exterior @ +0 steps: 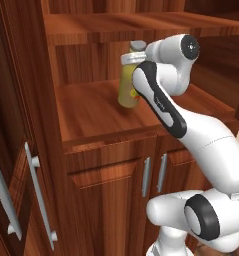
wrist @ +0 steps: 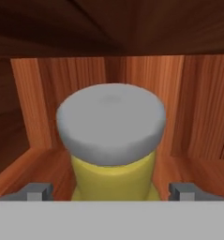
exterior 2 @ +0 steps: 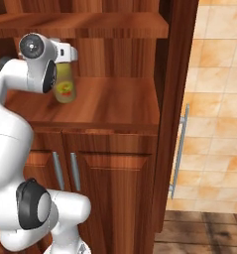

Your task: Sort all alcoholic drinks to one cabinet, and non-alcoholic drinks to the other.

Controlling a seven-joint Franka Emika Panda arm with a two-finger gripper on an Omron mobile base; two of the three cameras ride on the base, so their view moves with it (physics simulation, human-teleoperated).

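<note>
1. Mustard-yellow plastic with a grey cap: that is the yellow bottle I am looking at, tilted toward me on the shelf of the reddish-brown cabinet, toward the back of the open compartment.

2. I am seeing the gripper sitting level with the bottle's shoulder in the hand view, its two dark fingertips standing wide apart, one on each side of the yellow body, with a gap showing on both sides. So I am reading the hand as open and holding nothing.

3. I am judging that the bottle is resting on the shelf on its own, so this drink looks placed; the arm's wrist is hiding part of it in both base views.

4. I am expecting this bottle to be the heaviest of the drinks, rigid but with smooth, slick walls. The broad cap overhangs the neck, which should stop a slip upward.

5. If I am taking it again, I am choosing the body just under the cap, squeezing squarely across the widest part.

6. I am backing straight out, since a sideways nudge could tip it.
</note>
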